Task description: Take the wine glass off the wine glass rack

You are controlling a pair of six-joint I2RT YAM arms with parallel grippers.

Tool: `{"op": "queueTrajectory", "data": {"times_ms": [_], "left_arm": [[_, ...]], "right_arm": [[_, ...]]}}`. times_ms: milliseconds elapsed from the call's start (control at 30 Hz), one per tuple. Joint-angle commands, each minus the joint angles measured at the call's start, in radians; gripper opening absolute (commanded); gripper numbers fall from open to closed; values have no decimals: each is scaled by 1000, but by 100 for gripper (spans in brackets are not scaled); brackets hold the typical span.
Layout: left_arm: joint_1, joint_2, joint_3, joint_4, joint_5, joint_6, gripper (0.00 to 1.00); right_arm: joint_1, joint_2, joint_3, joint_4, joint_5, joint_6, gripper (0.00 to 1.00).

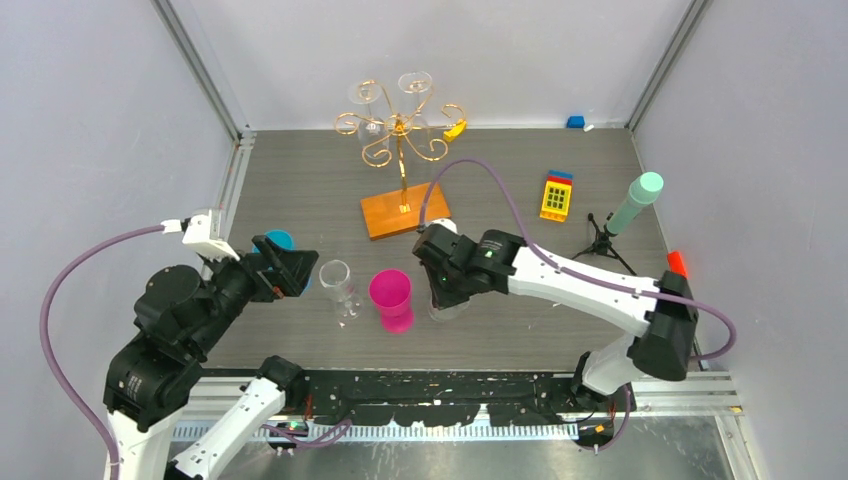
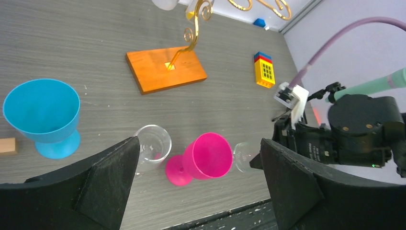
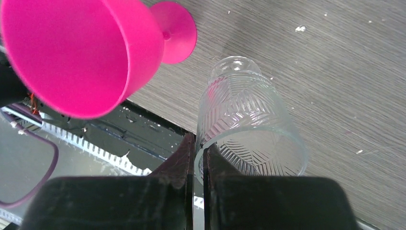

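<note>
Bare table [image 1: 300, 180] lies open left of the wine glass rack [image 1: 400, 126] and between its wooden base [image 1: 405, 212] and the toy block [image 1: 557, 197]. Nearer the arms, a blue cup [image 1: 280, 240], clear glass [image 1: 338, 288], pink goblet [image 1: 390, 298] and the right gripper [image 3: 197, 148], clamped on a patterned glass [image 3: 249, 120], stand in a close row across the front. A black tripod [image 1: 600, 242] crowds the right.

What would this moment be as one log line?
right gripper: shut on patterned clear glass rim, beside pink goblet | left gripper: open, empty | wine glass rack: clear glasses hang on it
</note>
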Motion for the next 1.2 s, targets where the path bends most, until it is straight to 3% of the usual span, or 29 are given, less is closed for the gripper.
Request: {"op": "queueTrajectory", "data": {"times_ms": [0, 300, 500, 600, 900, 1167], "left_arm": [[3, -22, 6, -48, 5, 59, 100], [3, -92, 7, -111, -2, 86, 100], [3, -104, 17, -149, 8, 92, 100], [3, -97, 41, -184, 2, 100, 100], [3, -73, 120, -257, -10, 102, 100], [2, -59, 72, -207, -1, 88, 100]], "right_arm": [[-5, 69, 18, 85, -20, 47, 0], [-8, 217, 59, 79, 17, 127, 2], [-8, 250, 80, 53, 38, 157, 21], [-6, 236, 98, 32, 55, 163, 30], [-8, 156, 181, 4, 139, 129, 43], [-7, 41, 208, -15, 184, 122, 44]]}}
